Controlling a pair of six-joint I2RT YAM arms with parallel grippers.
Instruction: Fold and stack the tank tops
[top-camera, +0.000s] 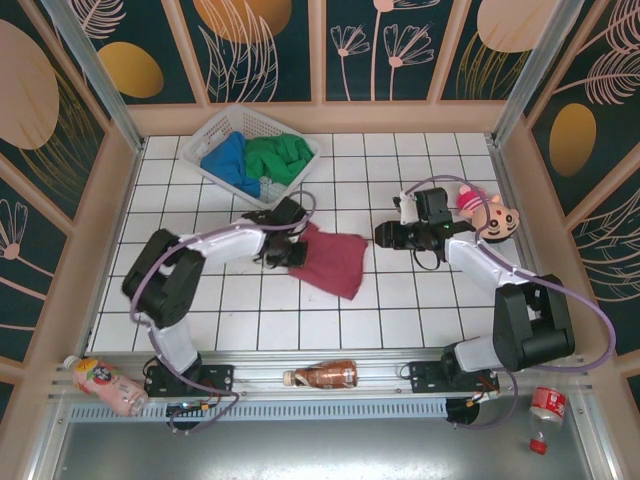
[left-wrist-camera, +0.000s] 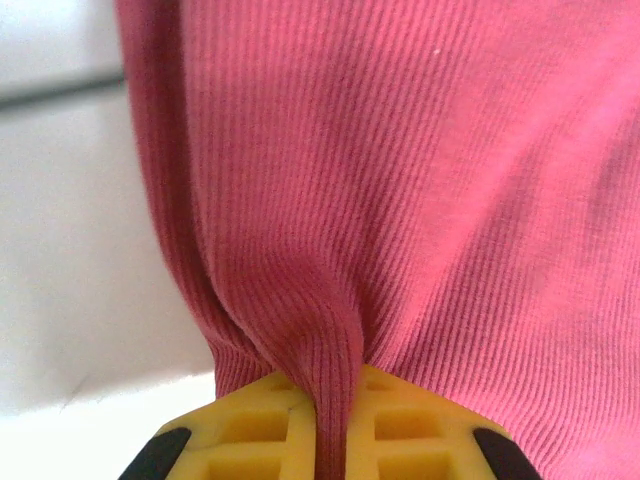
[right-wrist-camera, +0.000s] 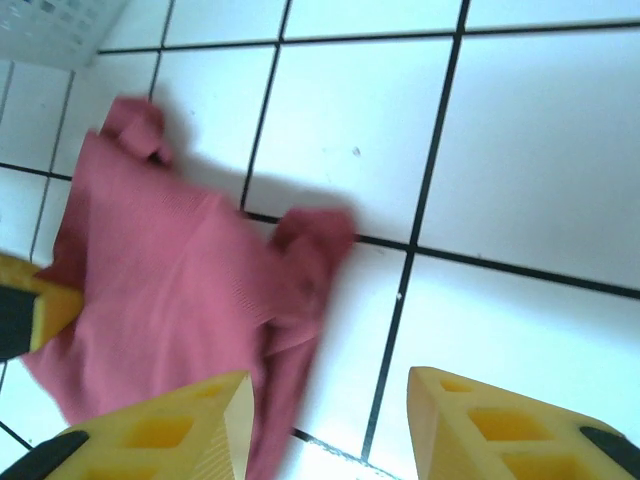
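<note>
The maroon-red tank top (top-camera: 333, 258) lies crumpled on the white tiled table near the middle. My left gripper (top-camera: 293, 243) is shut on its left edge; in the left wrist view a fold of the ribbed cloth (left-wrist-camera: 420, 180) is pinched between the yellow fingers (left-wrist-camera: 250, 430). My right gripper (top-camera: 385, 235) hovers open just right of the top, its yellow fingers (right-wrist-camera: 170, 430) apart over bare tile, with the maroon cloth (right-wrist-camera: 180, 290) and its straps beside the left finger. The blue tank top (top-camera: 230, 163) and the green tank top (top-camera: 280, 157) lie bunched in the basket.
A white lattice basket (top-camera: 212, 128) stands at the back left. A pink plush toy (top-camera: 488, 215) sits by the right arm. Bottles lie along the near rail: one at left (top-camera: 105, 383), one in the middle (top-camera: 325, 375), one at right (top-camera: 545, 408).
</note>
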